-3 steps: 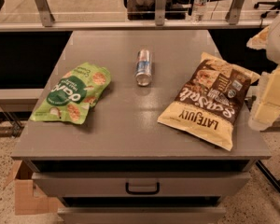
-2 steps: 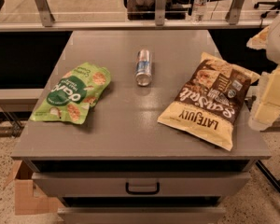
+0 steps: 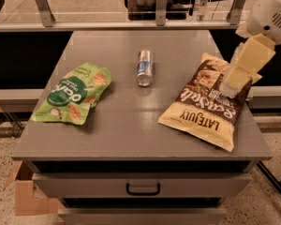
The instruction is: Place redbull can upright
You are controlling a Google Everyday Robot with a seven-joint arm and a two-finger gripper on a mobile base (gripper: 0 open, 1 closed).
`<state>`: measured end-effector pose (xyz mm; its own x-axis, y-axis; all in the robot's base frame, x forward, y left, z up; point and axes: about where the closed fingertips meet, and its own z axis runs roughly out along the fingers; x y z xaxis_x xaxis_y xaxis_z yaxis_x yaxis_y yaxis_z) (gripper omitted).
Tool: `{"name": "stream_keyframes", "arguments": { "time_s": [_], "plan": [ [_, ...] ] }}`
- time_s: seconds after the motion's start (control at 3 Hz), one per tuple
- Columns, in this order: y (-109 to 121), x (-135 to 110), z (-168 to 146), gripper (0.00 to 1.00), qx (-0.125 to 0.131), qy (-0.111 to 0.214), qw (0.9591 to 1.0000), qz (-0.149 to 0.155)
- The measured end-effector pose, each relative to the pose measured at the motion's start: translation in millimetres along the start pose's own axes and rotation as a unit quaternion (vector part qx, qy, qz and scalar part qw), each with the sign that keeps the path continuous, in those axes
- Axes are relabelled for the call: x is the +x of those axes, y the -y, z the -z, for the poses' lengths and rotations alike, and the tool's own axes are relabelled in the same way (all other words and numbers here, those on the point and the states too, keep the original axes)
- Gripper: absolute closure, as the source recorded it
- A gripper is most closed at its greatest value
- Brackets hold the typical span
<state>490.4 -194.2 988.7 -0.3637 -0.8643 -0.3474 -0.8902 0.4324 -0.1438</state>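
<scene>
The redbull can (image 3: 144, 67) lies on its side near the middle back of the grey table (image 3: 131, 130), with its silver top facing the front. It is slim, blue and silver. My gripper (image 3: 230, 84) is at the right, at the end of a cream-coloured arm, above the upper part of the brown snack bag (image 3: 210, 102). It is well to the right of the can and holds nothing that I can see.
A green snack bag (image 3: 72, 94) lies on the left of the table. A drawer with a dark handle (image 3: 143, 189) is below the front edge. A rail and glass run behind the table. A cardboard box (image 3: 25, 196) sits on the floor at left.
The arm has moved left from the table's right edge to over the brown bag. The can and both bags have not moved.
</scene>
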Motion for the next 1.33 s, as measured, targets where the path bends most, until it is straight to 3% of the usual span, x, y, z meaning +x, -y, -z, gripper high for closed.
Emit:
{"name": "stream_keyframes", "arguments": {
  "time_s": [0.33, 0.67, 1.0, 1.33],
  "plan": [
    [28, -34, -17, 0.0, -0.027, 0.031, 0.9963, -0.076],
    [54, -70, -65, 0.0, -0.047, 0.033, 0.9809, -0.185],
    [64, -85, -100, 0.0, -0.052, 0.019, 0.9623, -0.266],
    [81, -103, -125, 0.0, -0.04, 0.002, 0.9379, -0.345]
  ]
}}
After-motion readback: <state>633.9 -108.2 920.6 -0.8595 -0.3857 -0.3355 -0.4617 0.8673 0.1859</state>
